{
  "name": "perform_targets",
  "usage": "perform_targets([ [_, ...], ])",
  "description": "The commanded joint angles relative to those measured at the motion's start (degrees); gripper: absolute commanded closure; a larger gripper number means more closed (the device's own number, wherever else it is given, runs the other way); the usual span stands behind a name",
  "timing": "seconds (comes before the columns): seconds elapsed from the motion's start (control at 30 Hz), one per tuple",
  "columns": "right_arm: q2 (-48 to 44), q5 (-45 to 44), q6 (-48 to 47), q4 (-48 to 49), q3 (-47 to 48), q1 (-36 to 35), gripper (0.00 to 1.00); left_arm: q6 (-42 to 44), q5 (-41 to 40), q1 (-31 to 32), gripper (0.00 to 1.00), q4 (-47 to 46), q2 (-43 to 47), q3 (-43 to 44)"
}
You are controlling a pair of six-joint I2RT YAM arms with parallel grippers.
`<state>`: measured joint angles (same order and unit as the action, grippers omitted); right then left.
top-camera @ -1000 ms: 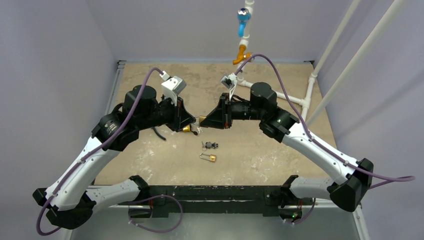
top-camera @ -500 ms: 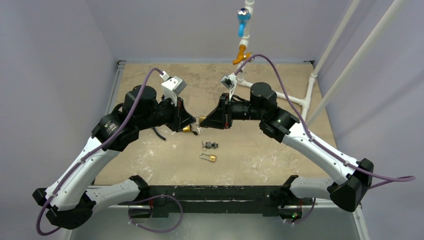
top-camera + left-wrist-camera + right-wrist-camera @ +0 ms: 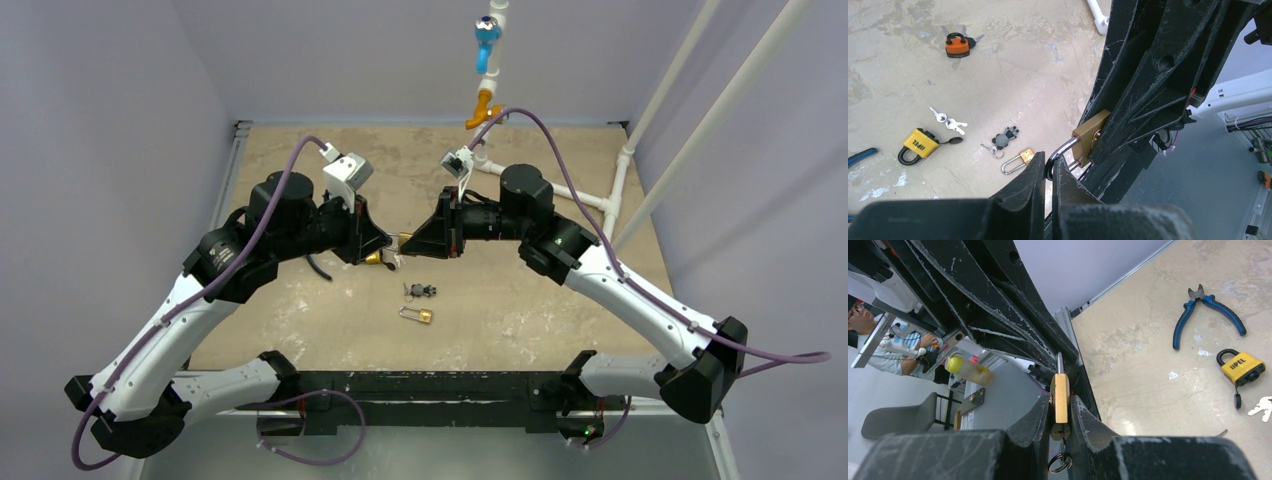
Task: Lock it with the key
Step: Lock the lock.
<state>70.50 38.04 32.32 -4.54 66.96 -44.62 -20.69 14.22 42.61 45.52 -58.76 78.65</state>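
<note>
- Two robot arms meet in mid-air above the middle of the worktop (image 3: 520, 300), the left arm (image 3: 230, 260) and right arm (image 3: 590, 260) tip to tip.
- A brass padlock (image 3: 1087, 137) is held between them, clear of the surface.
- The left jaws are nearly closed and pinch the padlock's steel shackle (image 3: 1060, 150) at its bend.
- The right jaws are clamped flat on both sides of the padlock's brass body, as the right wrist view shows (image 3: 1060, 399); the shackle points away from that camera.
- A key ring (image 3: 1060, 460) hangs at the body's near end. Whether a key sits fully in the keyhole cannot be told.
- Below, on the worktop, lie a small brass padlock (image 3: 1018, 161) with its shackle to the side, just beside a dark bunch of keys (image 3: 1004, 140).
- A yellow padlock (image 3: 918, 145) lies further along, with loose silver keys (image 3: 948, 120) near it.
- An orange padlock (image 3: 957, 45) lies well apart from the others.
- Blue-handled pliers (image 3: 1205, 310) lie beyond the yellow padlock in the right wrist view.
</note>
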Motion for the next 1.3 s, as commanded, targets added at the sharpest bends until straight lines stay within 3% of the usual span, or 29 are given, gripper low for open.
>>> perform_targets([
  [0.0,3.87,-6.99,-0.94,9.9,3.44,-3.02,1.0,-7.43,20.21,6.55,1.0,-14.69,-2.1,1.6],
  [1.27,6.8,-5.75,-1.49,10.04,4.55,-3.46,1.0,-11.57,25.66,9.85,1.0,-20.6,-3.14,3.64],
])
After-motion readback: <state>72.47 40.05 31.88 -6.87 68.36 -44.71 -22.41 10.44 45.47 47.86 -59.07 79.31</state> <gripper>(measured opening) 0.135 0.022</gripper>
